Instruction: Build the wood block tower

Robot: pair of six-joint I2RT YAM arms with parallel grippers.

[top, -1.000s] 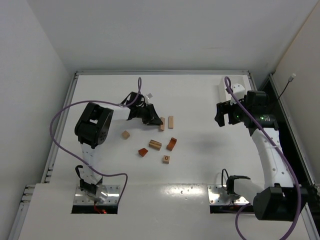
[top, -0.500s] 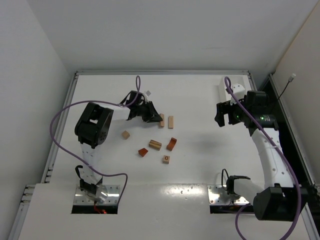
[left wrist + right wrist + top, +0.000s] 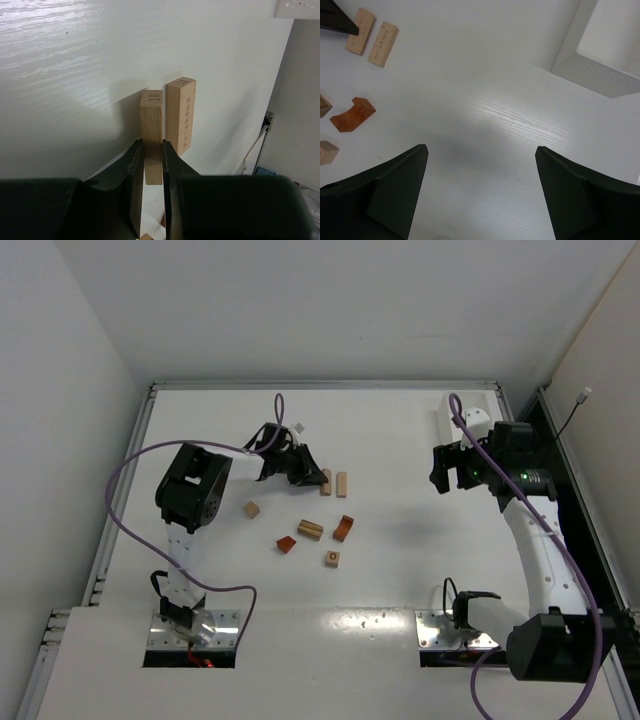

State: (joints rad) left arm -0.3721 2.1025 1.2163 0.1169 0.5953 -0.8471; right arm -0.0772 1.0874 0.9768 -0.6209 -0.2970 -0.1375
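The white counter [image 3: 400,450] fills the middle of the top view. Seven wooden blocks lie loose on it, left of centre. Two tan flat pieces, the left flat block [image 3: 325,484] and the right flat block [image 3: 341,484], lie just beside each other. Below them are a tan cube [image 3: 252,509], a tan oblong block [image 3: 310,529], a reddish-brown arch [image 3: 343,528], a reddish-brown block [image 3: 286,544] and a small tan cube [image 3: 332,558]. A white tray [image 3: 600,77] sits at the upper right.
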